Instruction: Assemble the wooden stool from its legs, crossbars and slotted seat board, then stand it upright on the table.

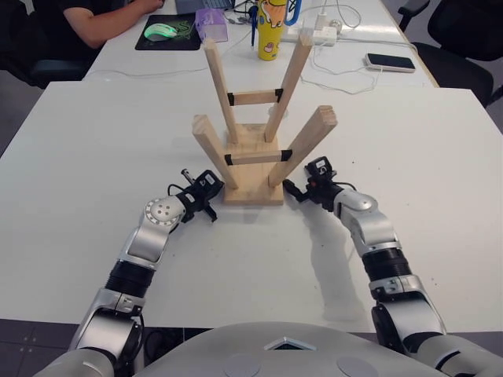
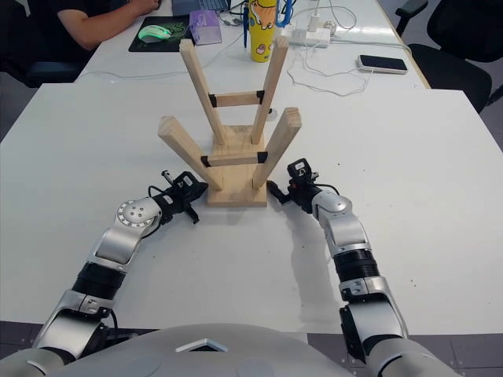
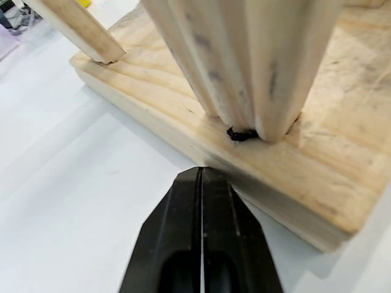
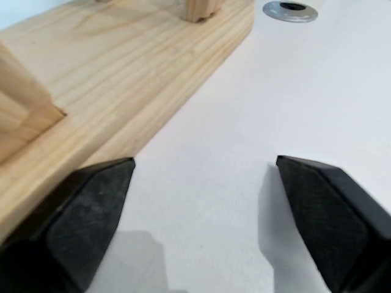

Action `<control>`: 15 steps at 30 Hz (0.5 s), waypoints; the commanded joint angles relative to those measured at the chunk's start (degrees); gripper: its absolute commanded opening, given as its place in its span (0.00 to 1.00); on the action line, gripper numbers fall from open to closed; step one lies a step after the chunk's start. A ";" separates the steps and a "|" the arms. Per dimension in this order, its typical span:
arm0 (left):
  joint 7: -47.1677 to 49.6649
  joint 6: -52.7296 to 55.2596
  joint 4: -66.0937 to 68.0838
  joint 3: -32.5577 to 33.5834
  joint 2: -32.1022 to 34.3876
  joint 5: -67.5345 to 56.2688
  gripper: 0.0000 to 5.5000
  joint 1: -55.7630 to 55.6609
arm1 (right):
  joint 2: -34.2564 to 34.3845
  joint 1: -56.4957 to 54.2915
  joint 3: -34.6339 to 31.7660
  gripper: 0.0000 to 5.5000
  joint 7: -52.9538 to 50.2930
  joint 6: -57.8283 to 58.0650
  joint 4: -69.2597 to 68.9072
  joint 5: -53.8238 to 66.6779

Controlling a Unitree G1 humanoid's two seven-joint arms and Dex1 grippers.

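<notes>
Okay, so from where I'm driving, the build part looks basically done: the stool (image 1: 253, 149) sits upside down in the middle of the table (image 1: 94, 157), seat board (image 1: 253, 193) flat on the surface, all four legs (image 1: 219, 86) poking up out of it and splaying outward. Two crossbars (image 1: 254, 98) are seated between leg pairs, one on the far pair and one on the near pair, at about the same height above the board. I can't tell from these angles whether more bars are meant to go in. What's left, as far as I can judge, is the flip, since it's nowhere near standing on its legs yet. My left gripper (image 3: 201, 177) is moving at the board's near left corner, fingers (image 3: 183, 232) pressed together with nothing between them, tips just beside the board's edge below the corner leg. My right gripper (image 4: 204, 163) is at the board's near right corner, spread wide and empty, one finger right up against the board's side edge; touching or not, I can't say. So I'd call it mostly finished, with the awkward turnover to go.
</notes>
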 commanded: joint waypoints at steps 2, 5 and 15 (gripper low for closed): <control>-2.03 1.56 -5.32 -4.25 -3.64 -2.11 0.00 1.09 | 1.40 4.78 5.66 0.79 7.93 5.29 -5.95 3.35; 0.75 1.20 -7.02 -2.05 -2.42 -1.09 0.00 2.91 | 0.92 4.47 5.62 0.79 4.40 2.77 -4.38 -0.36; 19.80 -3.44 -22.37 10.99 -2.45 3.89 0.00 18.88 | -0.04 6.25 -0.51 0.79 -1.93 -3.44 -3.77 -1.69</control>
